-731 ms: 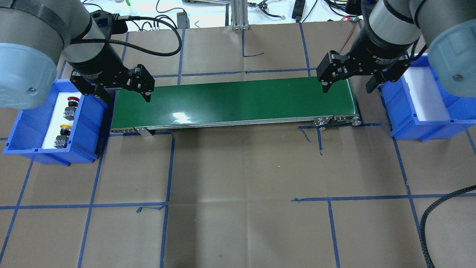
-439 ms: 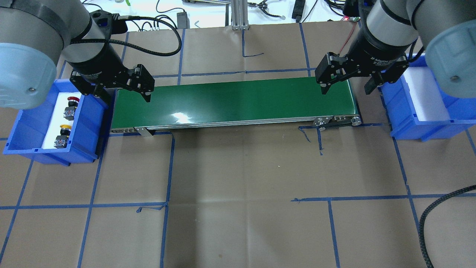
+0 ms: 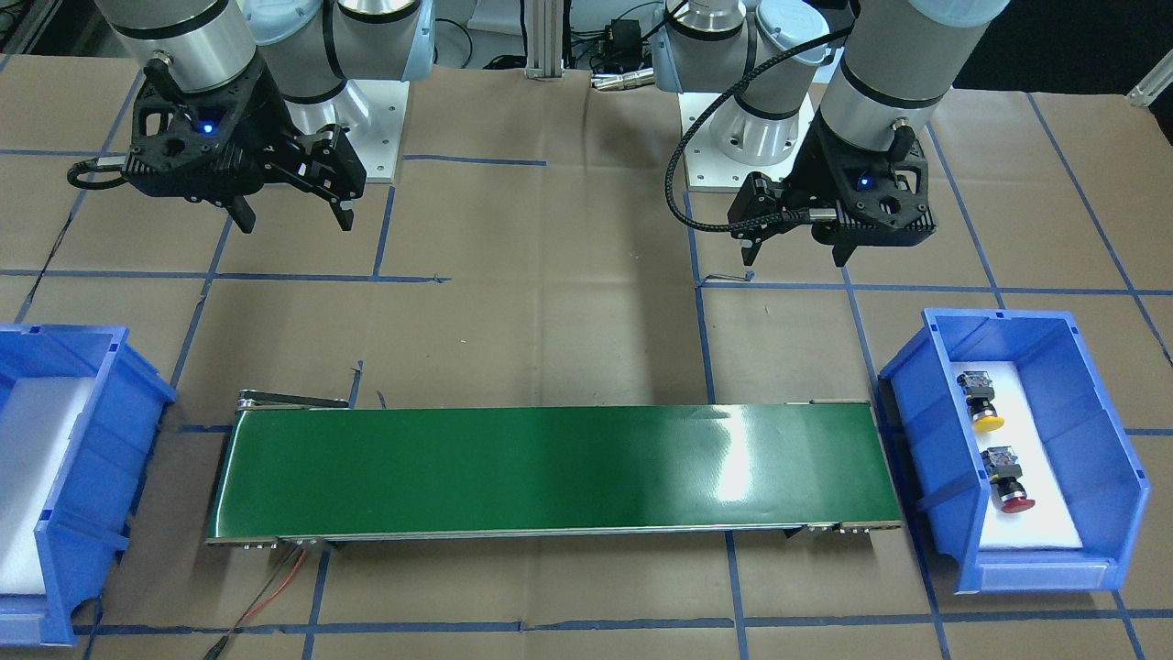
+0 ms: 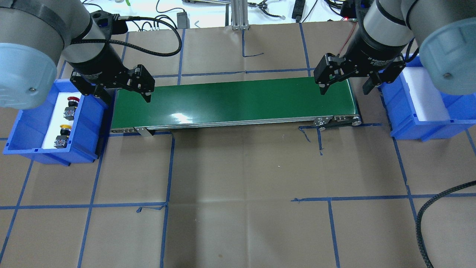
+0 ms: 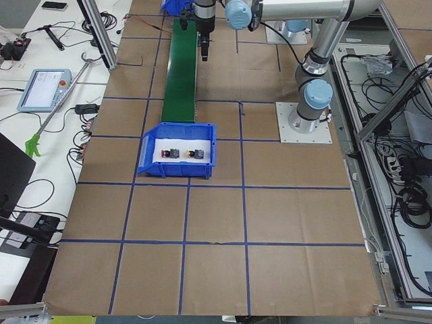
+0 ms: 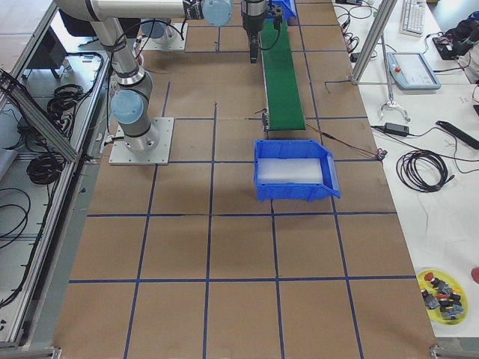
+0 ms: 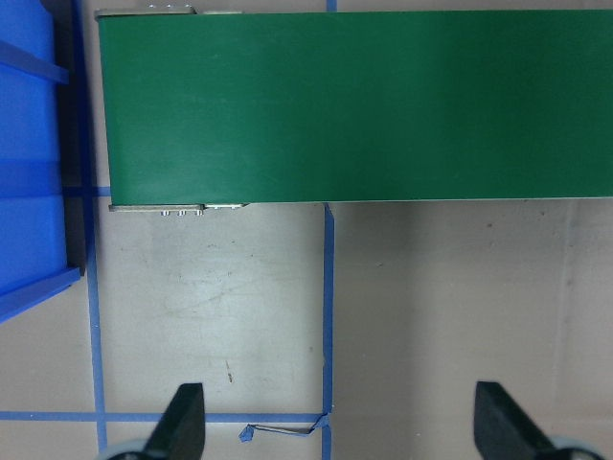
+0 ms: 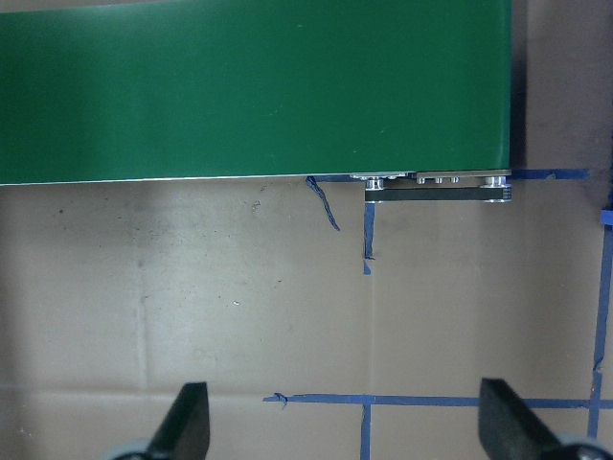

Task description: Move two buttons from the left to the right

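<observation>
Note left gripper [image 4: 124, 96] with fingers spread wide, pinching nothing and touching nothing, raised over the brown paper [image 4: 241, 167] on the robot's side of the green conveyor belt [image 4: 234, 100], near its left end. Note right gripper [image 4: 345, 89] spread equally wide, likewise gripping nothing, raised near the belt's right end. Confirm in the wrist views: fingertips [image 7: 184, 426] far apart, bare paper between, belt edge ahead.

Locate in the left bin [image 4: 89, 123], on white foam, the red button [image 4: 70, 106] farther from the robot and the yellow button [image 4: 61, 136] nearer, apart from each other, caps pointing away from the robot.

Find a bin wall just off each belt end, right bin [image 4: 405, 124] included, with a narrow gap. See broad open paper, gridded with blue tape [image 4: 55, 206], on the robot's side, and a black cable [image 4: 418, 227] at the right edge.

Read white lettering [image 4: 376, 60] on the right gripper's body: "Adaptive" legible, remainder too small.
</observation>
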Robot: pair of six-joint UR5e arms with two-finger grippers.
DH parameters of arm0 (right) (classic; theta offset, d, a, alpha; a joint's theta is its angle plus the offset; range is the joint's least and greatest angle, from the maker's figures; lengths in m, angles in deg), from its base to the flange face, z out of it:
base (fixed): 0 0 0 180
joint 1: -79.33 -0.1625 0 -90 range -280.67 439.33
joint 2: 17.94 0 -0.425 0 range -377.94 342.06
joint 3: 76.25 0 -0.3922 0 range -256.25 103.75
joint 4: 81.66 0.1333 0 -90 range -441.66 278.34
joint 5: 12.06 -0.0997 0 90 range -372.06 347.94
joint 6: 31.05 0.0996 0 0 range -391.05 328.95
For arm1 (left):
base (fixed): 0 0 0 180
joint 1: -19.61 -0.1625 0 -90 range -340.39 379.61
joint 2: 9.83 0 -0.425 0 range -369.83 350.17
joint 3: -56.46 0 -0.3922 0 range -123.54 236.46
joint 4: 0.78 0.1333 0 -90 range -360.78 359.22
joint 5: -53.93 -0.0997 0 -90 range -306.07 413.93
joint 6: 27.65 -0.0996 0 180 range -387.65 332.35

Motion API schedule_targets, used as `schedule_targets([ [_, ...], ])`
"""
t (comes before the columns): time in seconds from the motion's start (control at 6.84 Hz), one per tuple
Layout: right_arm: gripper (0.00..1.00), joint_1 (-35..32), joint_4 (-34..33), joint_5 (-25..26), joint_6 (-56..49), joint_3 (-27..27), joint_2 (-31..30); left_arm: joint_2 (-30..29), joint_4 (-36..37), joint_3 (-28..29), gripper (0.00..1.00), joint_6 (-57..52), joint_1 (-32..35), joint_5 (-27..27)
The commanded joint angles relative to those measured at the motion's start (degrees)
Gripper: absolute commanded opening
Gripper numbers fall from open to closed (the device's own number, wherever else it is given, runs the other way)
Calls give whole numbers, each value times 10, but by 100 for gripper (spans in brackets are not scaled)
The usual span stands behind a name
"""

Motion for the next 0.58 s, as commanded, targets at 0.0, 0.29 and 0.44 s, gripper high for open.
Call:
schedule_targets([
  [0.0, 100, 0, 1, 0, 1, 0, 1, 2, 0, 0, 100, -1, -2, -1],
  [0.29, 100, 1, -1, -3, 1, 2, 5, -1, 4, 1, 100, -22, -14, -1],
  [0.44, 100, 2, 10, -3, 5, 4, 15, -2, 7, 3, 100, -70, -36, -2],
])
